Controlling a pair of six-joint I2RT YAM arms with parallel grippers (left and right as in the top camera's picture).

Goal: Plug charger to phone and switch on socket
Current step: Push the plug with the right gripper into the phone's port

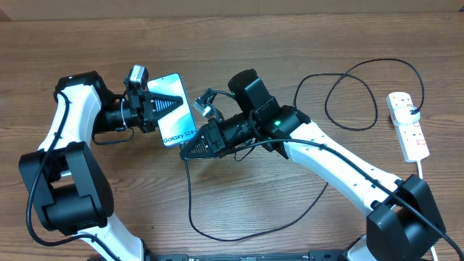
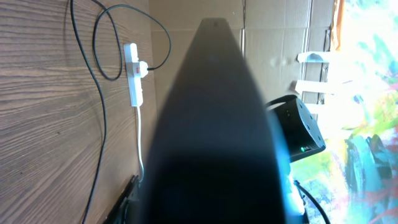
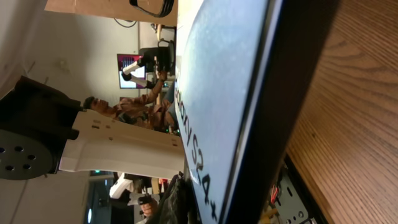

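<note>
Seen from above, a wooden worktop [image 1: 109, 43] carries 2 white robot arms that meet left of centre. The left fingers [image 1: 163, 105] are clenched across the phone [image 1: 181, 119], whose blue screen faces up with its "Galaxy" lettering at the lower short edge. The right fingers [image 1: 194, 147] are clenched right at that lower edge, apparently pinching the end of the charger [image 1: 190, 203]. Its thin black cable drops toward the bottom of the frame, then loops up to the socket [image 1: 407, 125] at the far right edge.

Risks from here:
- If the plug meets the port off-line, it could scrape the phone's edge or bend.
- The push could slide the phone in its grasp.
- The slack cable lies under the right arm and could snag, tugging on the socket.

Hard to make out:
- The plug tip and the phone's port are both hidden beneath the right fingers, so whether the plug is seated cannot be told.
- The left wrist view is mostly filled by the blurred dark phone [image 2: 214, 124], with the socket [image 2: 132, 74] small behind it.
- The right wrist view shows the close-up screen [image 3: 217, 81], with the room behind it.
- The switch positions are unreadable.
</note>
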